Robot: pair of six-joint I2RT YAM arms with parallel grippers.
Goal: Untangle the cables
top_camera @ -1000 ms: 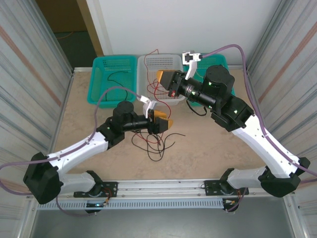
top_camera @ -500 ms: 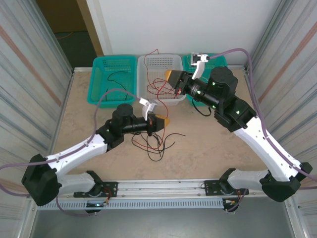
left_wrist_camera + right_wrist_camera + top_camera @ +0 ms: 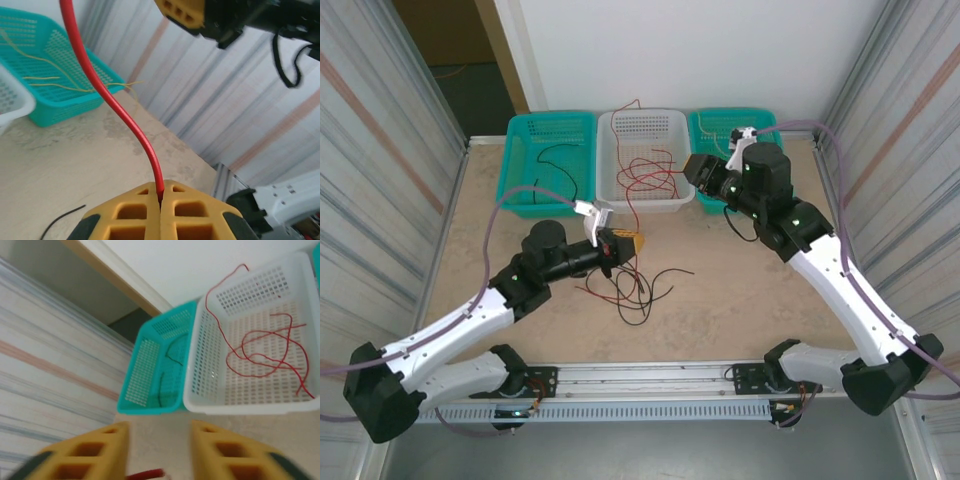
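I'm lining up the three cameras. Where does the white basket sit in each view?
Top external: the white basket sits at the table's far edge, in the middle of the three baskets.
Left wrist: just its corner, at the left edge.
Right wrist: in the right half, seen from its front wall.
Shared landmark: the beige tabletop in front of it.

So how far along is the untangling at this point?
Partly done: thin red wires lie in the white mesh basket, a black wire in the left teal basket, pale yellow wires in the right teal basket. In hand: the left gripper is shut on a red wire; the right gripper is open. Remaining: the red-and-black tangle on the table.
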